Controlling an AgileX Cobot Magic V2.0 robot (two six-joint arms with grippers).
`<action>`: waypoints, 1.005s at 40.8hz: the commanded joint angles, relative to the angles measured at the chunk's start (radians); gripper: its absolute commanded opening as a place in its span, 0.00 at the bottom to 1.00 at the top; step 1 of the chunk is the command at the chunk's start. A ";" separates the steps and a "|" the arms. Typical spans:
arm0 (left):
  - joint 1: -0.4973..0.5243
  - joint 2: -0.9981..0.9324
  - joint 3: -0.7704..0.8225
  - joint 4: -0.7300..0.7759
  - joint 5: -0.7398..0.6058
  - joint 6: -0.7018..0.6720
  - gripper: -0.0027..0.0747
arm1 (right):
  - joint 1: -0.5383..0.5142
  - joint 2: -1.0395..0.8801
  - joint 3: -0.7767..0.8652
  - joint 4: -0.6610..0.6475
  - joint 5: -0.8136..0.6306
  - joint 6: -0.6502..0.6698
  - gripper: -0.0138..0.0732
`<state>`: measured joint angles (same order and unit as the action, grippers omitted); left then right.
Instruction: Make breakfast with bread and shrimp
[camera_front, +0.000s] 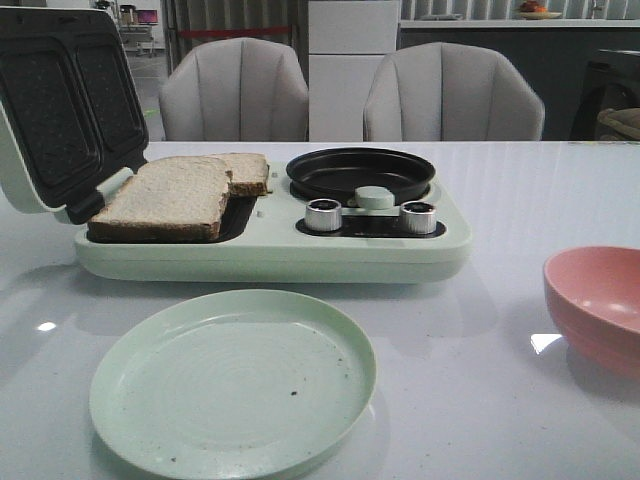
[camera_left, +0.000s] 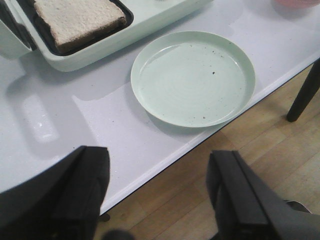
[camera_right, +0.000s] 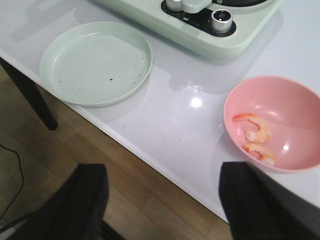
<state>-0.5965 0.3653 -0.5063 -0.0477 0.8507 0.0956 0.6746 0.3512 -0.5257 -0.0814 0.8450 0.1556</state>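
White counter (camera_front: 520, 200) runs before two grey chairs (camera_front: 235, 90), wood floor past its near edge. From left: two bread (camera_front: 170, 195) slices overlap in the open mint breakfast maker (camera_front: 270, 255); one empty green plate (camera_front: 232, 380) sits at the edge; two shrimp (camera_right: 255, 137) lie in one pink bowl (camera_right: 295, 105). Left pincer (camera_left: 160, 195) and right pincer (camera_right: 165, 200) hang spread off-counter.

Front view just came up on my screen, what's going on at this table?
Nothing is being handled. Both grippers, left and right, hang open off the table's near edge. Two pale brown-crusted bread slices lie in the mint-green breakfast maker's open sandwich press. The orange shrimp sit in the pink bowl. The round green plate holds only crumbs.
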 joint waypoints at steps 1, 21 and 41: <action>-0.008 0.009 -0.026 -0.005 -0.074 -0.008 0.65 | -0.001 0.007 -0.026 -0.005 -0.066 0.003 0.81; -0.008 0.009 -0.022 -0.003 -0.108 -0.008 0.65 | -0.001 0.007 -0.026 -0.016 -0.065 0.003 0.81; -0.008 0.122 -0.040 -0.022 -0.107 -0.008 0.25 | -0.001 0.007 -0.026 -0.015 -0.044 0.003 0.81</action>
<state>-0.5965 0.4358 -0.5048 -0.0579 0.8192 0.0956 0.6746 0.3512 -0.5260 -0.0832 0.8664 0.1556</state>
